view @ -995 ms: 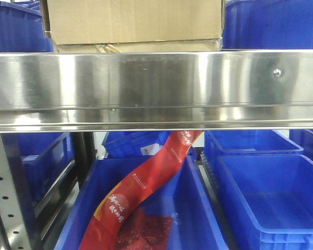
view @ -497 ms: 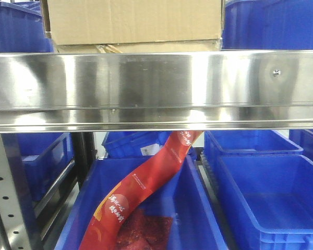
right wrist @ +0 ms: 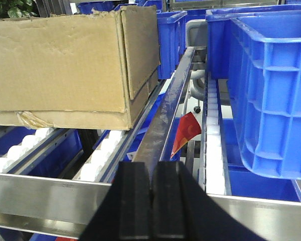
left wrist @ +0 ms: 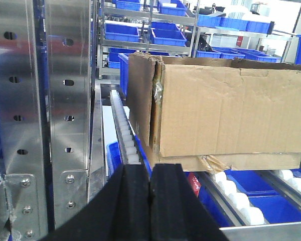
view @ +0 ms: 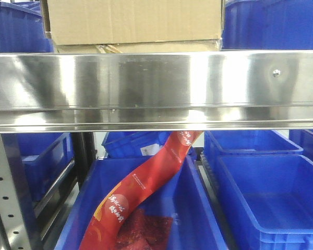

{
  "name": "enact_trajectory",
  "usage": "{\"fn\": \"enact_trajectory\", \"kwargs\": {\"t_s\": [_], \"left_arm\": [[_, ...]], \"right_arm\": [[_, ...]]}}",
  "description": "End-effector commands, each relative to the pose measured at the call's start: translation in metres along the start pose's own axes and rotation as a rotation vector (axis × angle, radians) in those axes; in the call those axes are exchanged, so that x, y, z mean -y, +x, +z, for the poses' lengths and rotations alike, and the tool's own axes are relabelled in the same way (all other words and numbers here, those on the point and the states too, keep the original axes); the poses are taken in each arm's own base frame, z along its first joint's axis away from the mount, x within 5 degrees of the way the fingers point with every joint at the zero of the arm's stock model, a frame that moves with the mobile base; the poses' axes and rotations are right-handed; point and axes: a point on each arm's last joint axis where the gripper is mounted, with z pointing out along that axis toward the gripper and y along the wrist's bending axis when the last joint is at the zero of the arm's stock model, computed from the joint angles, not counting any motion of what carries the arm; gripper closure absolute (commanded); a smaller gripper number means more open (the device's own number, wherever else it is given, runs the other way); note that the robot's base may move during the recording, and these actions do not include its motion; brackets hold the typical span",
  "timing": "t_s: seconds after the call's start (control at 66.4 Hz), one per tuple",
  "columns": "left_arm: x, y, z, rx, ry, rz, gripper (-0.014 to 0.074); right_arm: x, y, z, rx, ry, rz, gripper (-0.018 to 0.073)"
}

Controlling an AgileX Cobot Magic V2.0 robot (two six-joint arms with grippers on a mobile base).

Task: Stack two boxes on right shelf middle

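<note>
A tan cardboard box (view: 133, 21) sits on the shelf just behind its shiny steel lip (view: 156, 88). Under it shows a thinner cardboard band with torn tape (view: 135, 47); whether that is a separate box I cannot tell. In the left wrist view the box (left wrist: 231, 110) rests on white rollers, ahead and to the right of my left gripper (left wrist: 149, 175), which is shut and holds nothing. In the right wrist view the box (right wrist: 60, 70) lies ahead to the left of my right gripper (right wrist: 153, 170), also shut and holding nothing, just in front of the lip (right wrist: 40, 193).
Blue plastic bins stand beside the box (right wrist: 271, 90) and on the level below (view: 271, 198). A red printed strip (view: 146, 187) hangs into a lower bin. A perforated steel upright (left wrist: 65, 100) stands left of the left gripper. White roller tracks (right wrist: 213, 150) run back along the shelf.
</note>
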Motion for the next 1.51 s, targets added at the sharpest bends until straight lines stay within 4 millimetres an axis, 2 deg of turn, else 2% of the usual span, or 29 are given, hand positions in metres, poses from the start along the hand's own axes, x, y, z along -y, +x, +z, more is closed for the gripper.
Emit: {"fn": "enact_trajectory", "kwargs": {"t_s": [0.0,0.211,0.347,0.467,0.648,0.844,0.919,1.025,1.07,1.115,1.492], "left_arm": [[0.0,-0.002,-0.001,0.024,0.001,0.0,0.0707],[0.0,-0.002,-0.001,0.024,0.001,0.0,0.0707],[0.0,-0.002,-0.001,0.024,0.001,0.0,0.0707],[0.0,-0.002,-0.001,0.024,0.001,0.0,0.0707],[0.0,-0.002,-0.001,0.024,0.001,0.0,0.0707],[0.0,-0.002,-0.001,0.024,0.001,0.0,0.0707],[0.0,-0.002,-0.001,0.024,0.001,0.0,0.0707],[0.0,-0.002,-0.001,0.024,0.001,0.0,0.0707],[0.0,-0.002,-0.001,0.024,0.001,0.0,0.0707],[0.0,-0.002,-0.001,0.024,0.001,0.0,0.0707],[0.0,-0.003,-0.001,0.043,0.005,0.0,0.0707]], "right_arm": [[0.001,0.0,-0.001,0.01,0.003,0.004,0.0722],[0.001,0.002,-0.004,0.016,0.003,0.006,0.0722],[0.005,0.013,-0.007,0.172,0.018,-0.153,0.072],[0.017,0.036,-0.01,0.265,0.131,-0.19,0.072],[0.027,0.076,-0.018,0.242,0.216,-0.184,0.072],[0.03,0.116,-0.019,0.161,0.21,-0.162,0.072],[0.029,0.12,-0.022,0.139,0.206,-0.165,0.072],[0.03,0.127,-0.023,0.219,0.21,-0.17,0.072],[0.03,0.124,-0.024,0.262,0.211,-0.159,0.072],[0.03,0.128,-0.023,0.209,0.205,-0.143,0.072],[0.03,0.126,-0.023,0.232,0.208,-0.168,0.072]]}}
